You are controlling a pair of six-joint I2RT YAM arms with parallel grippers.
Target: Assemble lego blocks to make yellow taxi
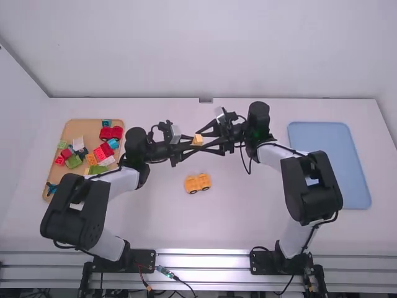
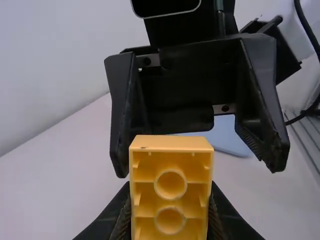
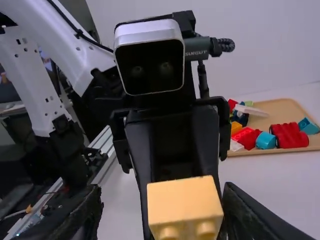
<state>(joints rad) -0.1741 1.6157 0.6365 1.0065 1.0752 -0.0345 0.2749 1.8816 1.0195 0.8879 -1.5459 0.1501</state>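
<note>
The yellow block [image 1: 198, 139] is pinched by the left claw [image 1: 193, 143]; the right claw [image 1: 201, 142] is spread near it. A yellow wheeled piece [image 1: 197, 182] is set between the tabletop's [image 1: 248, 214] side edges.

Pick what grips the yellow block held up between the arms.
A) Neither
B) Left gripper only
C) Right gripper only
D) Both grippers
B: the left gripper is closed on the yellow block, while the right gripper stands open.

Here they are, left arm [image 1: 77, 214] and right arm [image 1: 310, 186], both bent inward and meeting tip to tip! The left tool [image 1: 193, 143] is clamped firm, while the right tool [image 1: 201, 141] faces it, fingers spread wide.
</note>
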